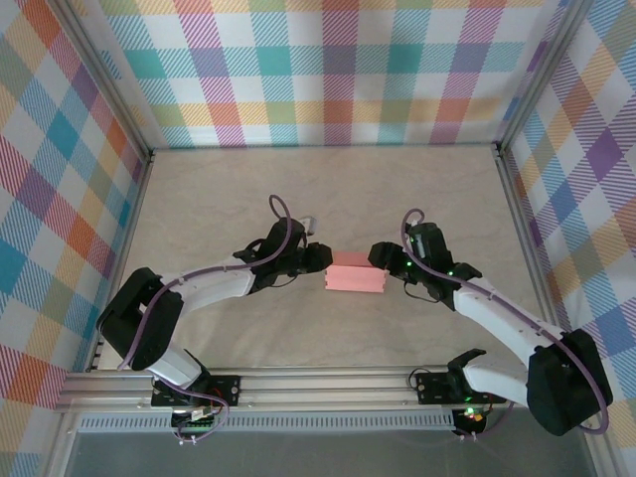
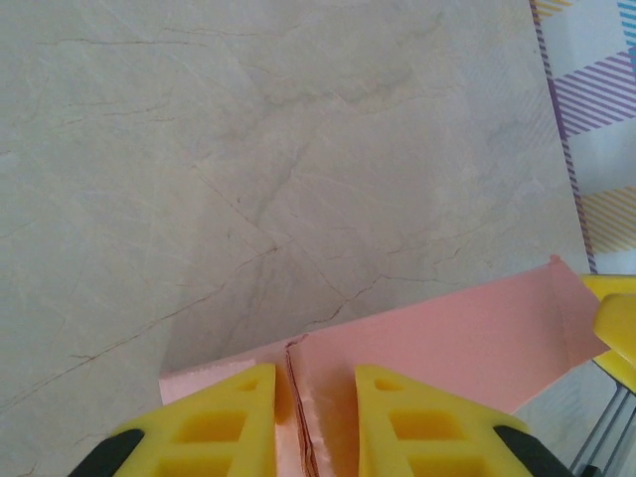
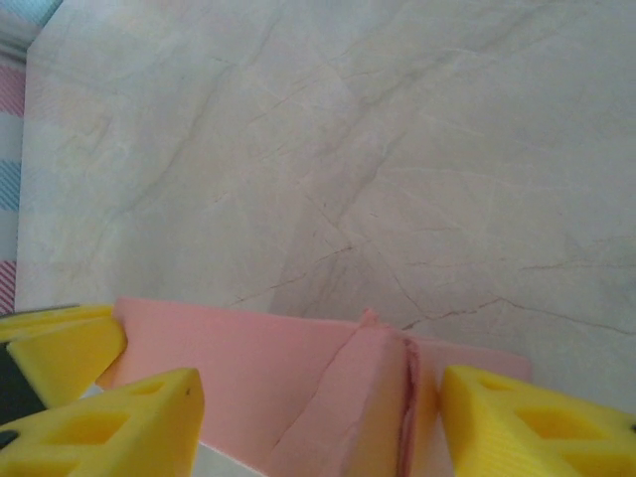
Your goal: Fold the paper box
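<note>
Top external | paper box [image 1: 356,278] mid bench [image 1: 298,194], prob closing ends | left gripper [image 2: 315,422] pinching it, right gripper [image 3: 318,427] wide open astride | next: squeeze evenly

Pink paper box [image 1: 356,275] on table [image 1: 318,199]

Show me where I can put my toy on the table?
The table is bare from the paper box back to the plaid wall, and out toward both side walls. The middle is crowded: the left end effector and right end effector flank the box.
</note>
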